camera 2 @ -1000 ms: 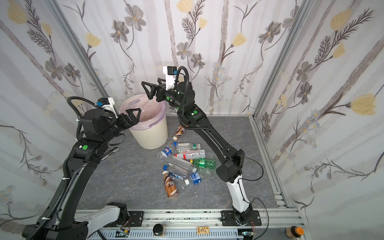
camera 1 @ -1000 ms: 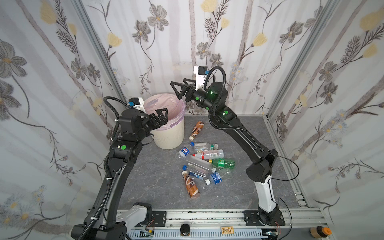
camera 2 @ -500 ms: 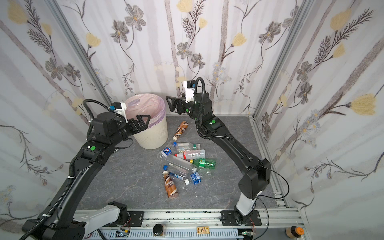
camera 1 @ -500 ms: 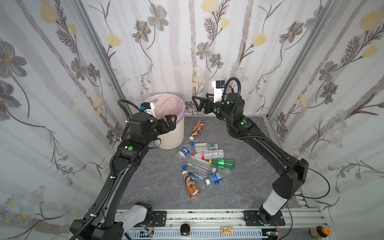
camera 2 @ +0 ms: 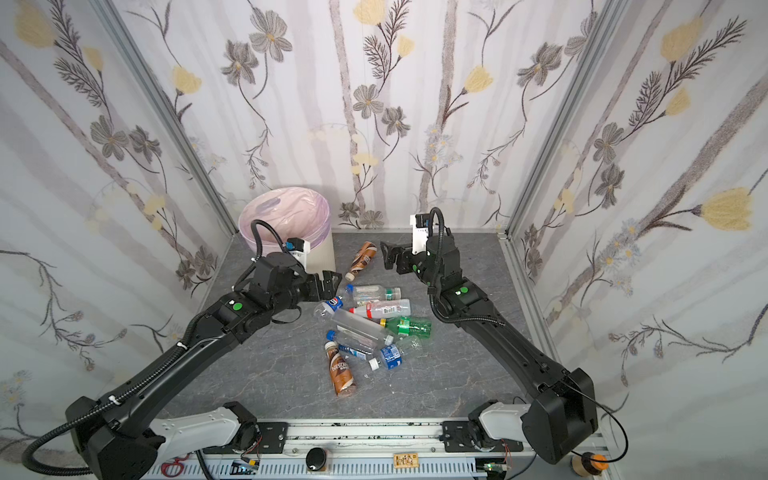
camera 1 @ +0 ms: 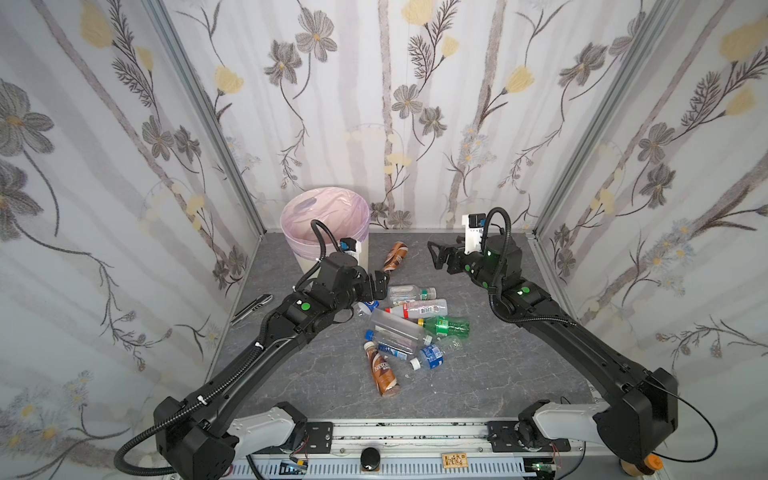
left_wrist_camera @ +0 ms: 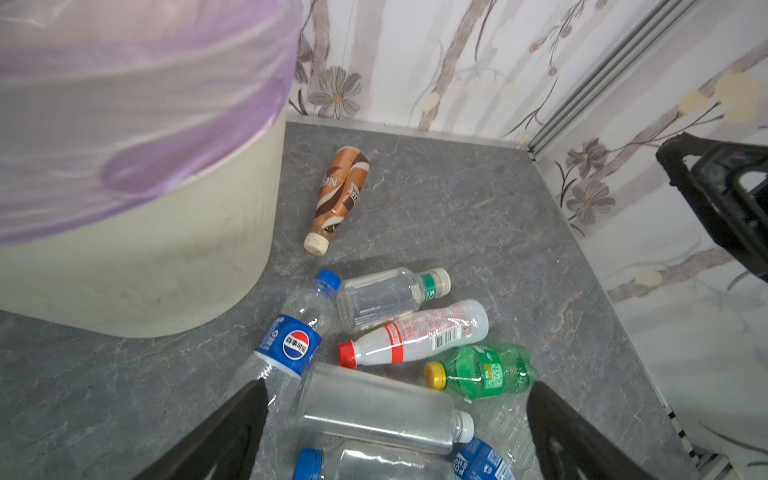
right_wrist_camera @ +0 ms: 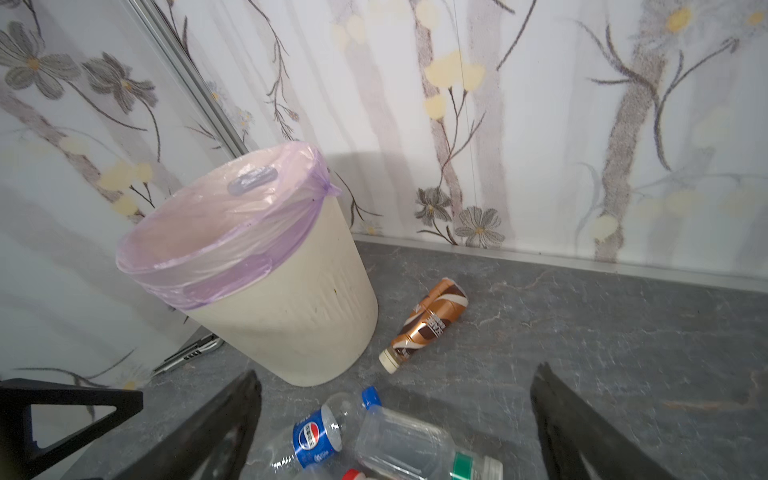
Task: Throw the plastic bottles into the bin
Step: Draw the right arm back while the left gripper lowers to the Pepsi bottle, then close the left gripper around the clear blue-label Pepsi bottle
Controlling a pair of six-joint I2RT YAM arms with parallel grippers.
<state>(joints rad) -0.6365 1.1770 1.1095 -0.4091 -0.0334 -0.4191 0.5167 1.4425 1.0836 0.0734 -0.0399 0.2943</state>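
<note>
The bin [camera 1: 287,222], cream with a lilac bag, stands at the back left; its ribbed wall [right_wrist_camera: 291,324] shows in the right wrist view. Several plastic bottles [camera 1: 411,328] lie heaped mid-floor, among them a green one [camera 2: 409,326] and a brown one [camera 1: 382,370]. Another brown bottle [left_wrist_camera: 340,191] lies alone beside the bin. My left gripper [camera 1: 380,282] hangs open and empty over the pile's near-bin edge, a large clear bottle [left_wrist_camera: 374,409] below its spread fingers [left_wrist_camera: 232,432]. My right gripper [camera 2: 388,255] is open and empty, raised right of the lone brown bottle.
A grey folding knife [camera 1: 251,307] lies by the left wall near the bin. Wallpapered walls close in three sides. The arms' rail [camera 1: 415,432] runs along the front. The left gripper's finger [right_wrist_camera: 70,411] shows in the right wrist view.
Both arms dropped from bin-rim height toward the floor. The left gripper swung right and down to the pile; the right gripper pulled right, away from the bin. Both stayed open.
</note>
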